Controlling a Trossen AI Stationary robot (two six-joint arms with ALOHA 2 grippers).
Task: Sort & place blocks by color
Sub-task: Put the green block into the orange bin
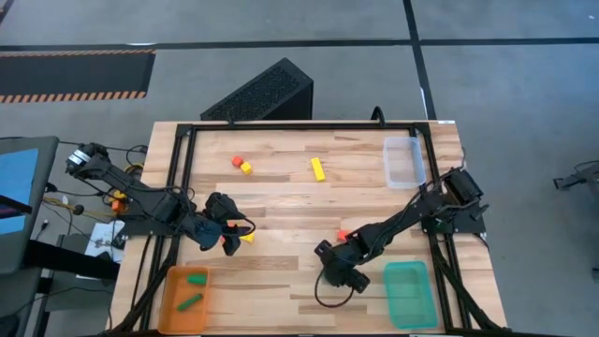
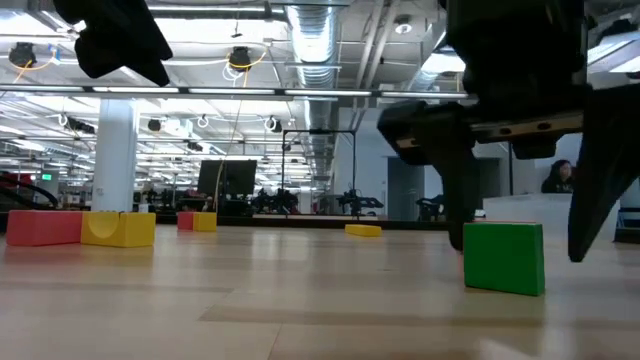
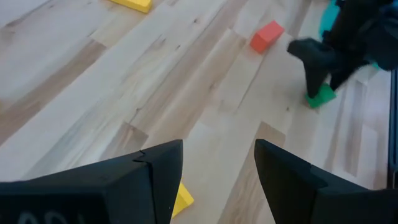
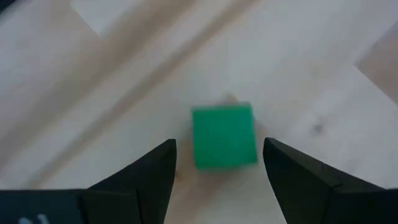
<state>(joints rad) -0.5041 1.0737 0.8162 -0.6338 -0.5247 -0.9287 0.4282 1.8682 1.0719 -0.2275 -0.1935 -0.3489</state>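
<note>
A green block [image 4: 224, 135] rests flat on the table between the fingers of my right gripper [image 4: 219, 163], which is open and low over it near the table's near edge [image 1: 335, 273]. The low view shows the green block [image 2: 504, 257] with a finger on each side; I cannot tell whether either touches it. My left gripper [image 3: 217, 163] is open and hovers left of centre [image 1: 230, 240], with a yellow block [image 3: 182, 198] [image 1: 247, 238] lying just beside its fingers. A red block [image 1: 343, 233] lies beyond the right gripper. A red and yellow pair [image 1: 241, 165] and a yellow bar [image 1: 318, 168] lie toward the far edge.
An orange tray [image 1: 168, 309] at the near left corner holds two green blocks [image 1: 192, 290]. A teal tray [image 1: 408, 294] sits at the near right and a clear tray [image 1: 404, 161] at the far right. Bare wood lies between the two grippers.
</note>
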